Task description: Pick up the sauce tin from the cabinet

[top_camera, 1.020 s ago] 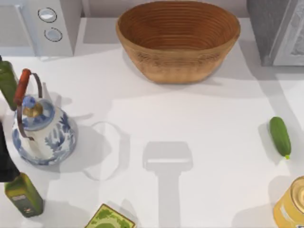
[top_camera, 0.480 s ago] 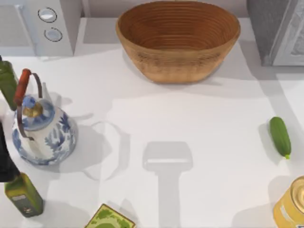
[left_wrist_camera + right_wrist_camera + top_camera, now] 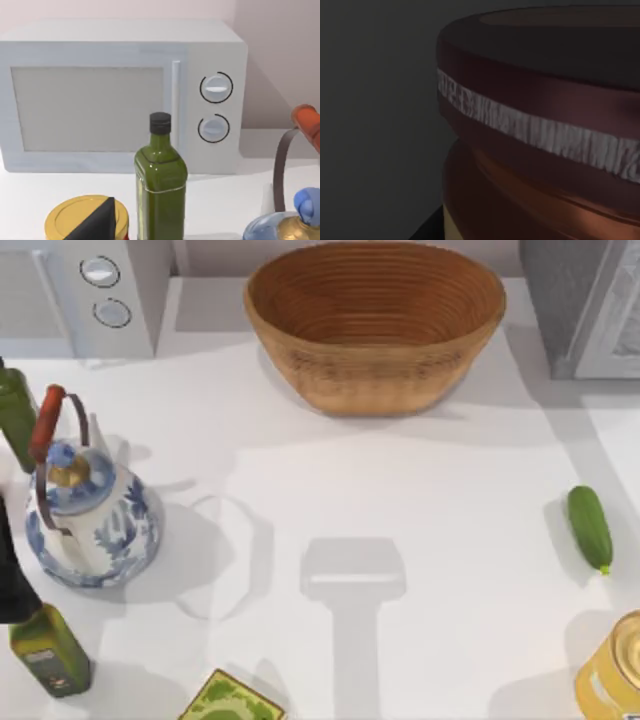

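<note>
The right wrist view is dim and sits very close to the sauce tin. I see the tin's dark maroon rim, a pale band below it and a brown body, with grey cabinet wall behind. A dark sliver of my right gripper shows by the tin's base. In the top view the grey cabinet stands at the back right with its white-framed door panel. My left arm is parked at the table's left edge, and a dark tip of the left gripper shows in the left wrist view.
A wicker basket stands at the back centre and a white microwave at the back left. A blue-and-white teapot and two green bottles are on the left. A cucumber and a yellow can are on the right, a green box at the front.
</note>
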Motion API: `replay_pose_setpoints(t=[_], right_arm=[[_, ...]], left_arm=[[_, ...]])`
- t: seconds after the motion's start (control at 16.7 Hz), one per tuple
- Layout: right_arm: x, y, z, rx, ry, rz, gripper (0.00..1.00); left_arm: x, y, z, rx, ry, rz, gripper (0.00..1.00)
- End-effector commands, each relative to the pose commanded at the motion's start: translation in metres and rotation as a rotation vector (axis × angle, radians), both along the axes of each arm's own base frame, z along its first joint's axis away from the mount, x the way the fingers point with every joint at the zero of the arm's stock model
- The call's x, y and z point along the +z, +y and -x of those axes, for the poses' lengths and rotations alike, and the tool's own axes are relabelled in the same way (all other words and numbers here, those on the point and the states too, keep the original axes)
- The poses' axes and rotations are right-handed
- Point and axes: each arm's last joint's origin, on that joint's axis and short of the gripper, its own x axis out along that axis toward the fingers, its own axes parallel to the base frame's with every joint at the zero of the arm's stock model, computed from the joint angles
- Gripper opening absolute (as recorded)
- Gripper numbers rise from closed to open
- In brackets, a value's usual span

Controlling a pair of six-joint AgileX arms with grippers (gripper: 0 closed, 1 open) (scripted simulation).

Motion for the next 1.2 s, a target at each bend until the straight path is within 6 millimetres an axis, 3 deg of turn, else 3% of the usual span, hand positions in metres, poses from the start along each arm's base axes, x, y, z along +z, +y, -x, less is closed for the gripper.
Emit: replay_pose_setpoints(t=[0.48, 0.66, 1.02, 1.2], right_arm=[[0.004, 0.002, 0.007, 0.004, -0.001, -0.002, 0.0], [0.022, 0.008, 0.045, 0.004, -0.002, -0.001, 0.0], [0.057, 0.005, 0.159, 0.002, -0.005, -0.003, 0.0], [0.06, 0.003, 0.18, 0.003, 0.0, -0.002, 0.0]], left_arm=[[0.0, 0.0, 0.0, 0.0, 0.0, 0.0, 1.0], [0.0, 0.0, 0.0, 0.0, 0.0, 0.0, 1.0], [0.0, 0.0, 0.0, 0.0, 0.0, 0.0, 1.0], [0.0, 0.0, 0.0, 0.0, 0.0, 0.0, 1.0]])
